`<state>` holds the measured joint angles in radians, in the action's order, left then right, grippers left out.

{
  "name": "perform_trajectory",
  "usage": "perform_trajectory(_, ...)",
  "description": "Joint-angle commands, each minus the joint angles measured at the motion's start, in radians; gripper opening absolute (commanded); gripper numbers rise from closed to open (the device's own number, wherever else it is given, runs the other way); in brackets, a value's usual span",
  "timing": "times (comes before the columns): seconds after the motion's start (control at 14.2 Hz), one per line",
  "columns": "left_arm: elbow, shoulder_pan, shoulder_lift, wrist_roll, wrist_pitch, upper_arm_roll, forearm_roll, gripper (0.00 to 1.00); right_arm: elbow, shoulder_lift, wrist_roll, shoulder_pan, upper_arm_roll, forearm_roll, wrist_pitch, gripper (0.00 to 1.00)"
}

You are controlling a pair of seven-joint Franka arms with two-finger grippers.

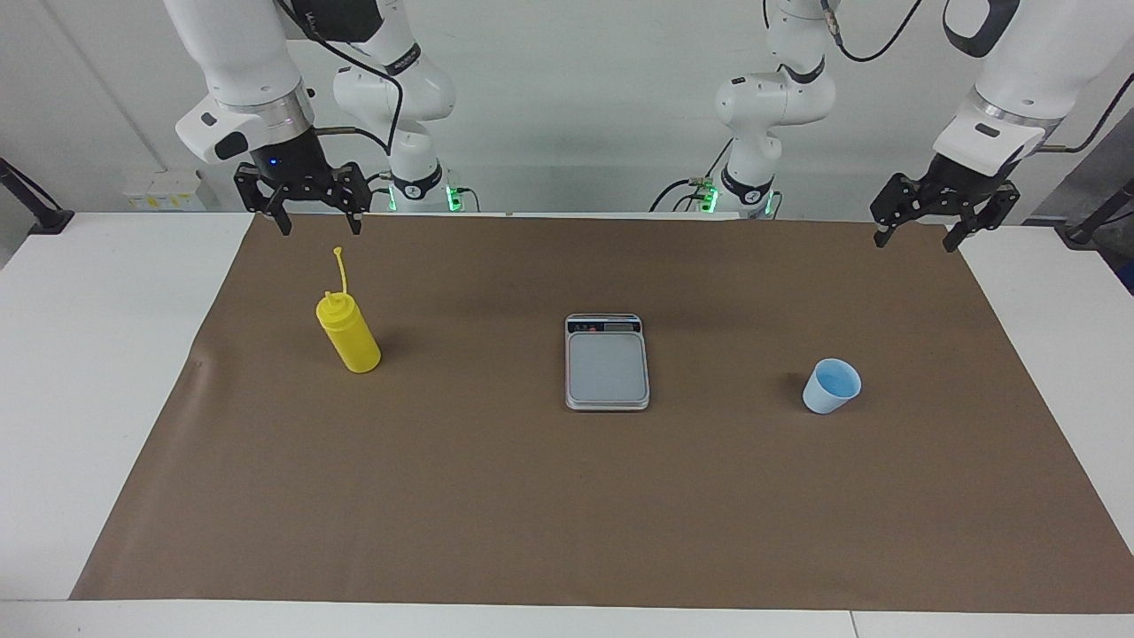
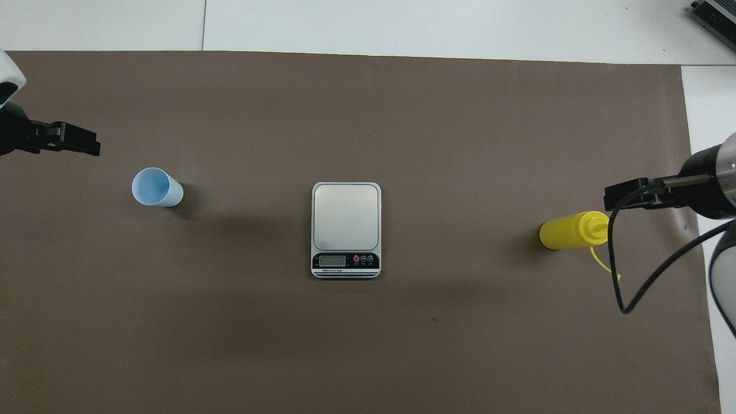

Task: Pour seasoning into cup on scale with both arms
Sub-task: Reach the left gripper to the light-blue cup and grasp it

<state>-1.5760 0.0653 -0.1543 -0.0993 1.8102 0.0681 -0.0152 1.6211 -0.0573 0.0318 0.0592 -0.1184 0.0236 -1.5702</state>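
We see both grippers up in the air w/ fingers spread wide, holding and touching nothing: the right gripper point(image 1: 320, 221) hangs over the mat edge by the seasoning bottle point(image 1: 349, 334), the left gripper point(image 1: 918, 237) over the mat's corner at its own end. The scale point(image 1: 607, 363) lies mid-tabletop point(image 1: 80, 372), betw. the upright bottle and the cup point(image 1: 831, 386), each well apart from it.

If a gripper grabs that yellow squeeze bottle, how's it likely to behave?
The yellow bottle stands tall and narrow on the brown mat, so a sideways nudge would probably tip it, and once down its round body could roll. It looks like soft plastic, so it may dent under a firm squeeze. Its thin cap strap would likely flop.
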Motion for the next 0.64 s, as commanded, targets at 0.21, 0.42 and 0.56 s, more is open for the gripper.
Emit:
perform_trajectory(0.21,-0.273,0.062,0.03,-0.002,0.275,0.006,0.004,1.0,0.013,-0.016,0.008,0.01,-0.004,-0.002,0.01,1.0)
perform_trajectory(0.42,-0.343,0.053,0.041,0.056,0.33,0.006,-0.02,1.0,0.013,-0.016,0.008,0.01,-0.004,-0.002,0.01,1.0)
perform_trajectory(0.56,-0.343,0.05,0.023,0.067,0.334,0.006,-0.029,1.0,0.013,-0.016,0.01,0.008,-0.004,-0.002,0.01,1.0)
